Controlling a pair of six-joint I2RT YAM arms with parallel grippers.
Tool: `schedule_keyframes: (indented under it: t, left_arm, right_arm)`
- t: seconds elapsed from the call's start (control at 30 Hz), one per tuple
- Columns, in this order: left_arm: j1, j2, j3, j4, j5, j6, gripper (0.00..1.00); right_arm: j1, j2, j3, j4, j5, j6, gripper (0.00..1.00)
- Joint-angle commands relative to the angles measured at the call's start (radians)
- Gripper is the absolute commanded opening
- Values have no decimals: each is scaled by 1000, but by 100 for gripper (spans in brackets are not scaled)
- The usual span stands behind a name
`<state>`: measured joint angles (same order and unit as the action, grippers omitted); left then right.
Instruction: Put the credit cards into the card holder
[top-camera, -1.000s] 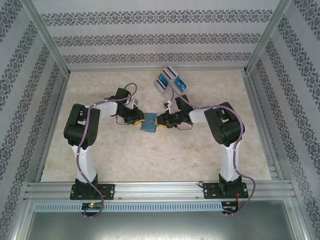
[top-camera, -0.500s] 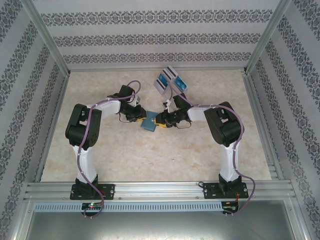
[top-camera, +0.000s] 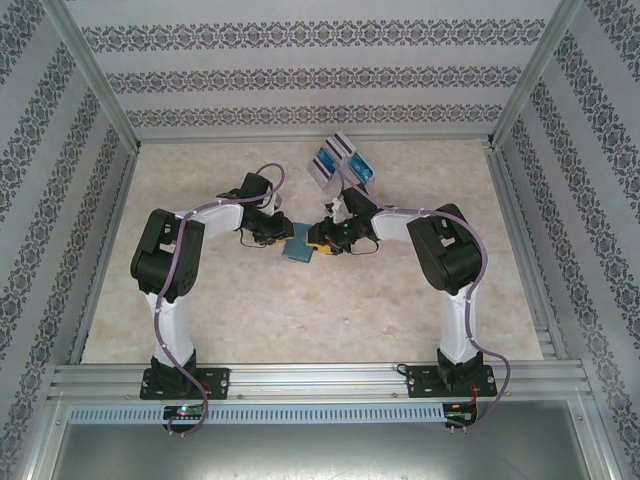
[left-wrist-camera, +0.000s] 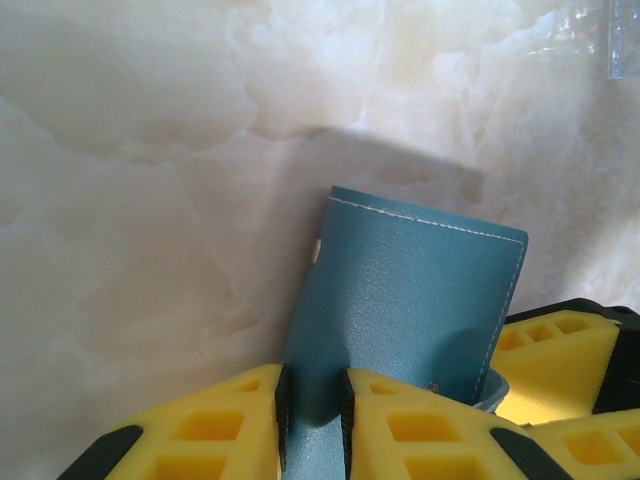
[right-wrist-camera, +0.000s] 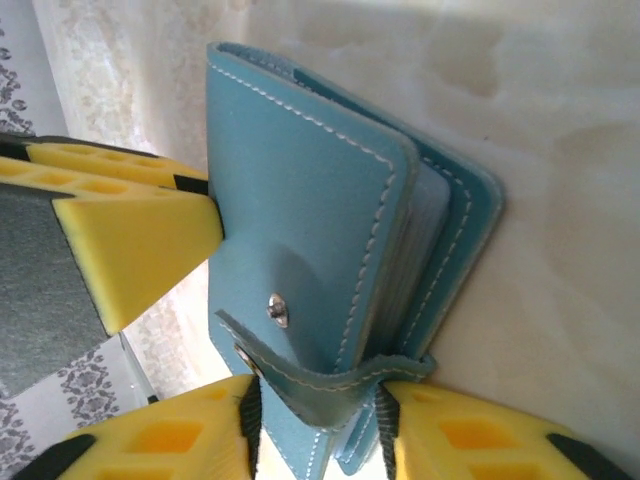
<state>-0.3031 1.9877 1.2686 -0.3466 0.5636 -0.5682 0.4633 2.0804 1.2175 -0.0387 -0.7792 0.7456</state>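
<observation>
The teal card holder (top-camera: 298, 243) is held up off the table mid-scene, between both grippers. My left gripper (left-wrist-camera: 312, 410) is shut on one edge of its cover (left-wrist-camera: 410, 300). My right gripper (right-wrist-camera: 315, 420) grips the opposite edge, its pads touching the unsnapped strap (right-wrist-camera: 330, 385) and the holder's (right-wrist-camera: 300, 220) lower corner. The holder's covers gape slightly and the snap stud (right-wrist-camera: 277, 308) is bare. The credit cards (top-camera: 340, 163) stand in a row at the back, behind the right gripper (top-camera: 318, 240). The left gripper (top-camera: 281, 233) faces it across the holder.
A clear plastic piece (left-wrist-camera: 615, 40) shows at the top right of the left wrist view. Patterned walls and metal posts enclose the marble table (top-camera: 300, 320). A left-gripper finger (right-wrist-camera: 130, 240) presses near the holder's cover in the right wrist view.
The right gripper's jaws have widened around the holder. Both grippers have shifted slightly toward the back with the holder, and it has tilted.
</observation>
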Motion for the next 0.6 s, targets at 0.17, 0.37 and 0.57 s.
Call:
schedule_keyframes:
  t: [0.17,0.37,0.57]
  left_arm:
    - [-81,-1,-32,9,100,-24,22]
    - [-79,6,-29,-18,74,-3,22]
    - [-62,-4,-40,-37,22,-8,21]
  right_arm:
    - [32,29,42,2,158,33,43]
    - [36,-23,43,8,82,2,47]
    - [-10,-184,6,-172,120,-95,51]
